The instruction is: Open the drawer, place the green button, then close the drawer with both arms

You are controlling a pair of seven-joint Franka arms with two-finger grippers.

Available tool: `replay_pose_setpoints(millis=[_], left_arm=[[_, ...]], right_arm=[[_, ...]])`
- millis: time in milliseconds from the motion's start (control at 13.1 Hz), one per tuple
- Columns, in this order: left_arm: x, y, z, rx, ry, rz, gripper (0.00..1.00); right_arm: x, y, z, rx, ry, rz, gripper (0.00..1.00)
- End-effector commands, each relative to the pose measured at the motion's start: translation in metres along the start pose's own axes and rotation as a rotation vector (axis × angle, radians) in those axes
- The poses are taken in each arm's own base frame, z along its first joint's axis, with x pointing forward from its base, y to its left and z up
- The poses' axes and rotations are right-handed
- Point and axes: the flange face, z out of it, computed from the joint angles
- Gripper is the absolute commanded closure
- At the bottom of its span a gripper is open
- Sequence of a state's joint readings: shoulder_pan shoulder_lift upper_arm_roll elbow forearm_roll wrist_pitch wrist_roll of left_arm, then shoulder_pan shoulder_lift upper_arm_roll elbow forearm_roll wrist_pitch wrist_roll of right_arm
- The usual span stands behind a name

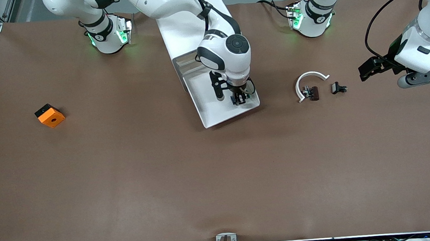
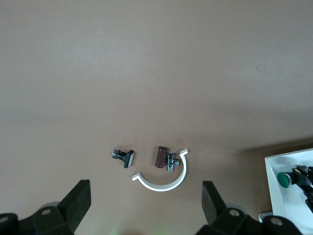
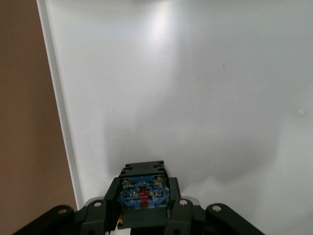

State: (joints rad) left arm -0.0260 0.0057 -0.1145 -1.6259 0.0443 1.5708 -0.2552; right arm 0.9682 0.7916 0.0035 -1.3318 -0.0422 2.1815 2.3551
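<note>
The drawer (image 1: 214, 115) is pulled out of the white cabinet (image 1: 182, 28) toward the front camera. My right gripper (image 1: 239, 98) is low over the drawer's corner nearest the clips, shut on the button (image 1: 240, 99). In the right wrist view its fingers (image 3: 100, 215) clamp the button's black body (image 3: 143, 192) just above the white drawer floor (image 3: 195, 73). The left wrist view shows the button's green cap (image 2: 283, 179) inside the drawer's rim (image 2: 293, 162). My left gripper (image 1: 378, 67) is open and empty, up over the table at the left arm's end; its fingers (image 2: 78, 201) stand wide apart.
Two small black clips (image 1: 310, 93) (image 1: 338, 88) and a white curved band (image 1: 308, 78) lie beside the drawer toward the left arm's end, also in the left wrist view (image 2: 161, 177). An orange block (image 1: 50, 115) lies toward the right arm's end.
</note>
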Motion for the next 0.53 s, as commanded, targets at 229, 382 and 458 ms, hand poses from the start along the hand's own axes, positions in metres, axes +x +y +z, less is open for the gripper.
replay_pose_setpoints(millis=[229, 382, 458], left_arm=[[0.006, 0.012, 0.006, 0.009, 0.027, 0.015, 0.0], [0.021, 0.026, 0.024, 0.0, 0.043, 0.038, 0.0], [0.029, 0.038, 0.037, -0.008, 0.053, 0.055, 0.0]], right_arm=[[0.007, -0.015, 0.0, 0.01, 0.016, -0.034, 0.0], [0.015, -0.023, -0.005, -0.005, 0.014, -0.116, 0.0], [0.02, -0.027, -0.007, -0.023, 0.019, -0.179, 0.0]])
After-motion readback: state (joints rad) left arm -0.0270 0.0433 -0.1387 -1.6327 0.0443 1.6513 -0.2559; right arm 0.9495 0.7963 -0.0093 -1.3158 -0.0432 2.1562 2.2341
